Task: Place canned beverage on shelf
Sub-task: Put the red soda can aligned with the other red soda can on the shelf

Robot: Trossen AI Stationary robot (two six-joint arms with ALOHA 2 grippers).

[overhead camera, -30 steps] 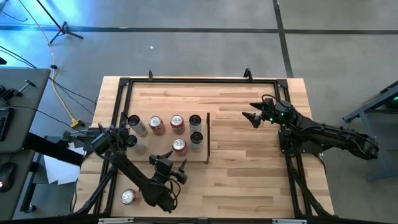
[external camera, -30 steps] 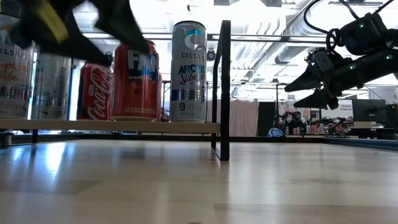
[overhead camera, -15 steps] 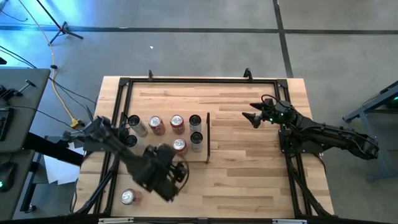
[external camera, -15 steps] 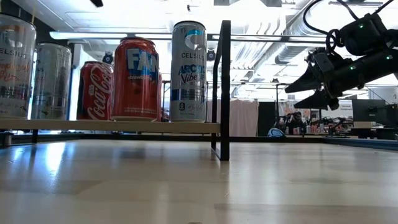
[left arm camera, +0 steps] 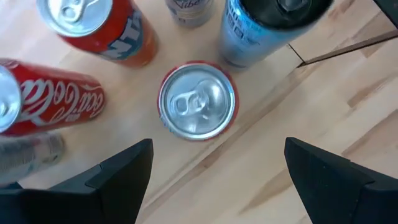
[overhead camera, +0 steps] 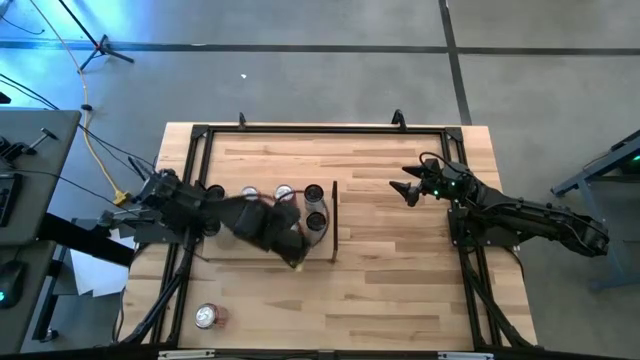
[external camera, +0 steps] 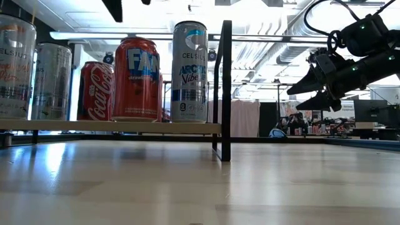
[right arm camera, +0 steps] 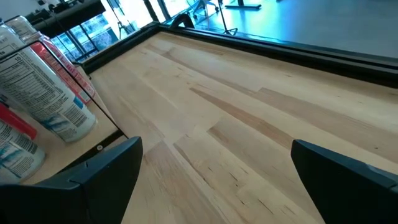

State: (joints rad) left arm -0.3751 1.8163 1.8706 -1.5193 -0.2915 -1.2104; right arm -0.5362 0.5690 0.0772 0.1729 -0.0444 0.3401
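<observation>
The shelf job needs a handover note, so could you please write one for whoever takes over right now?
Left gripper: open, empty, above the cans on the shelf.
Right gripper: open, empty, waiting over bare table right of the shelf.
Cans: several upright on the shelf, among them a Fanta, a Coca-Cola and a Celsius.
Left: one can stands on the table near the front edge, off the shelf.

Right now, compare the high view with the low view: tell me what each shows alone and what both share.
Only the high view shows the lone can standing on the tabletop near the front edge, off the shelf, and the left arm stretched over the shelved cans with the left gripper above them.

Only the low view shows the labels: a Coca-Cola can, a Fanta can and a Celsius can.

Both show the open right gripper hanging above bare tabletop, away from the shelf.
</observation>
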